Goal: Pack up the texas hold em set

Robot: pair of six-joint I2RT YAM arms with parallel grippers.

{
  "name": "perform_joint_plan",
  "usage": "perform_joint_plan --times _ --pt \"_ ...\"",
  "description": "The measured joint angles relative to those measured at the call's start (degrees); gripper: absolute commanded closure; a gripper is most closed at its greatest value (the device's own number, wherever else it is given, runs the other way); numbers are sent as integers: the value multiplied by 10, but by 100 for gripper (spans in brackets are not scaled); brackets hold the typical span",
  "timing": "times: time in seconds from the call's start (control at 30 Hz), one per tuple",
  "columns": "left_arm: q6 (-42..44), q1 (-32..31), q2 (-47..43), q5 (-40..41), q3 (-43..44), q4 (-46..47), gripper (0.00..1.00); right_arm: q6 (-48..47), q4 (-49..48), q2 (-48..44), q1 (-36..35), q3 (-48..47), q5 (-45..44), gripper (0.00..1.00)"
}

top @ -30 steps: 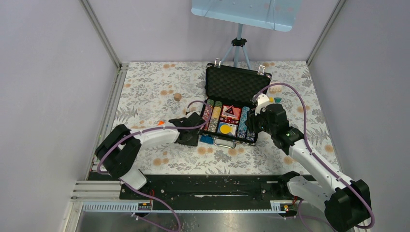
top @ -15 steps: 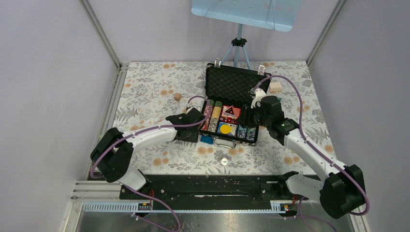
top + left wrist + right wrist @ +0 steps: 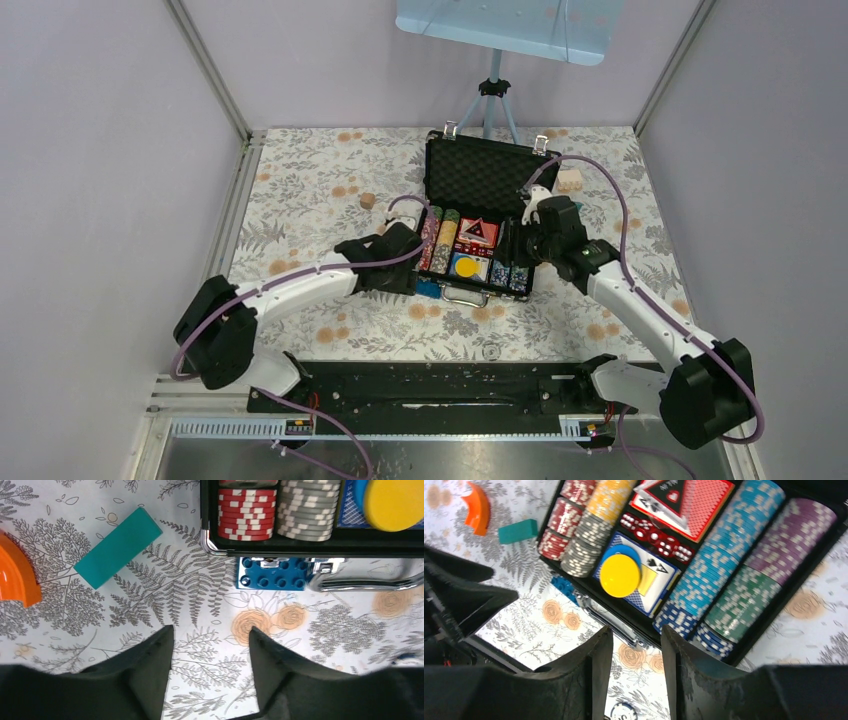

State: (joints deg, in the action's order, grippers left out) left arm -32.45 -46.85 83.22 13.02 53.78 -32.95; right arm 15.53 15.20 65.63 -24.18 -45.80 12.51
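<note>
The texas hold em set is a black case (image 3: 485, 178) lying open in the middle of the table, its foam lid tipped back. The tray holds rows of chips (image 3: 724, 565), red dice (image 3: 654, 537) and a yellow disc (image 3: 620, 575). My left gripper (image 3: 400, 268) sits at the case's near left corner. In the left wrist view the left gripper (image 3: 210, 630) is open and empty above the cloth. My right gripper (image 3: 528, 250) hovers over the tray's right end. In the right wrist view it (image 3: 636, 630) is also open and empty. A loose chip (image 3: 624, 711) lies on the cloth.
A teal brick (image 3: 118, 547) and an orange curved piece (image 3: 17, 577) lie left of the case. A blue brick (image 3: 272, 573) touches the silver handle (image 3: 360, 582). Wooden blocks (image 3: 368, 200) (image 3: 570, 181) sit further back, with a tripod (image 3: 492, 100) behind the case.
The left gripper's fingers have spread wider and it has risen. The right gripper stayed over the tray. A small round piece appeared on the cloth and travelled toward the near edge.
</note>
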Motion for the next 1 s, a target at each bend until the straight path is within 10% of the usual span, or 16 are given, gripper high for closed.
perform_joint_plan --times 0.13,0.4,1.0 --pt "1 -2 -40 10 -3 2 3 16 40 -6 16 -9 -28 33" --pt "0 26 -155 43 -18 16 1 75 60 -30 78 36 -3 30" --pt "21 180 -196 -38 -38 30 1 345 213 21 -362 73 -228 29"
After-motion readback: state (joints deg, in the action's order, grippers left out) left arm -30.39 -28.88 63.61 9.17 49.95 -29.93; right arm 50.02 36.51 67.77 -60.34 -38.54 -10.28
